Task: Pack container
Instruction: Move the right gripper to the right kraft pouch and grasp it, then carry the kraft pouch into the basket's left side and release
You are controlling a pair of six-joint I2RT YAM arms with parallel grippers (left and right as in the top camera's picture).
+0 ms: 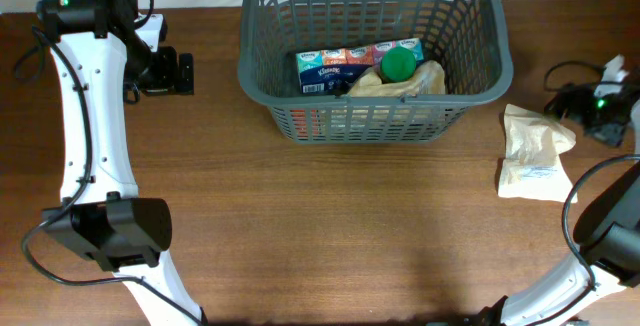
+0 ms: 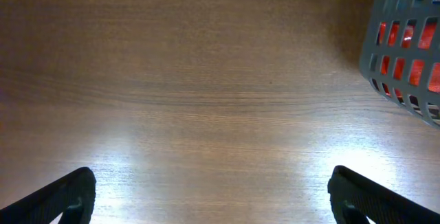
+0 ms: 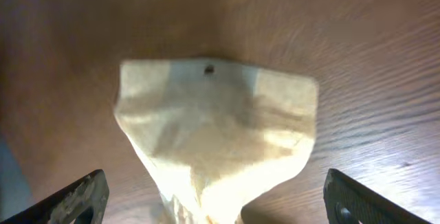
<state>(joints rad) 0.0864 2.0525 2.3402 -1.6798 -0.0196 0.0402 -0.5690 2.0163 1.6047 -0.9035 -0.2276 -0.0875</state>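
Picking next: the pale pouch point(image 1: 535, 151) (the only loose item I can see). It lies flat on the bench point(image 1: 320, 226), right of the container point(image 1: 370, 121) and well apart from its wall.
Right end effector point(image 3: 213, 186): fingers spread wide with the pouch between them. Nothing is touching and it holds nothing.
Left end effector point(image 2: 210, 183): also spread wide, over bare bench left of the container, holding nothing. Leave it parked.
Container: far centre of the bench. Tissue packs point(image 1: 335, 71), a green round item point(image 1: 399, 63) and a tan bag point(image 1: 400, 84) sit toward its near wall, so the free room looks to be at the far side.
Grasp: the pouch looks soft and crumpled. Come down centred and pinch across the bunched middle, not a flat corner (a thin edge will likely slip out).
Lift: clear the thick rim fully before you traverse left, since a hanging pouch end could snag the lattice.
Drop: release low over free floor, not on the green item, which may roll.
Risk: dragging the pouch along the bench instead of gripping it.
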